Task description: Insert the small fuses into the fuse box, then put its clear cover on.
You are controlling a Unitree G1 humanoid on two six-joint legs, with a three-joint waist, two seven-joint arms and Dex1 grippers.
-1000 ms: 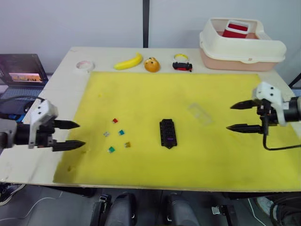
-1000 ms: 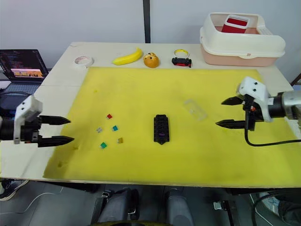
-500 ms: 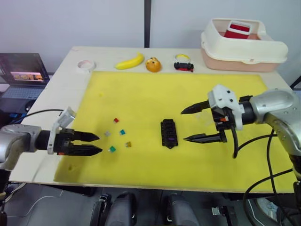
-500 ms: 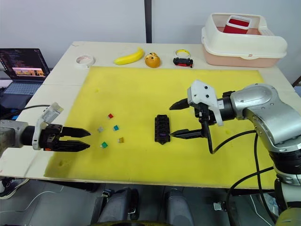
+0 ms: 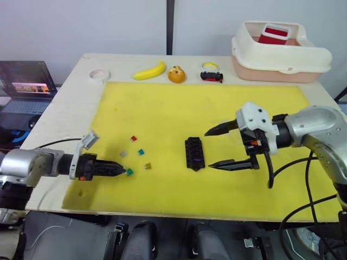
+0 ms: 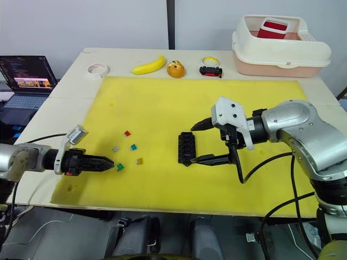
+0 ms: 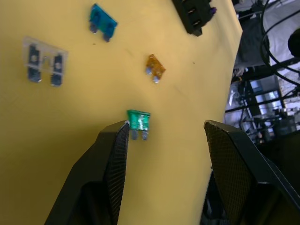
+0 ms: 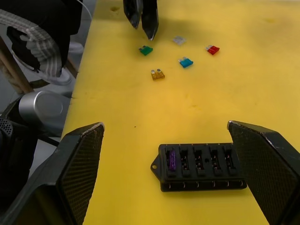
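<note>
My left gripper (image 7: 164,129), fingers apart, brackets the green fuse (image 7: 138,120) to pinch it; my right gripper (image 5: 216,148), spread wide, flanks the fuse box (image 5: 193,153) to steady it.

Two black fingers of the left gripper (image 7: 165,133) stand apart over a yellow mat (image 7: 65,126). A green fuse (image 7: 138,121) lies between them, just beyond the fingertips. Farther along the mat lie an amber fuse (image 7: 155,67), a teal fuse (image 7: 103,21) and a clear grey fuse (image 7: 43,61). A corner of the black fuse box (image 7: 196,14) holds a purple fuse (image 7: 213,10).
</note>
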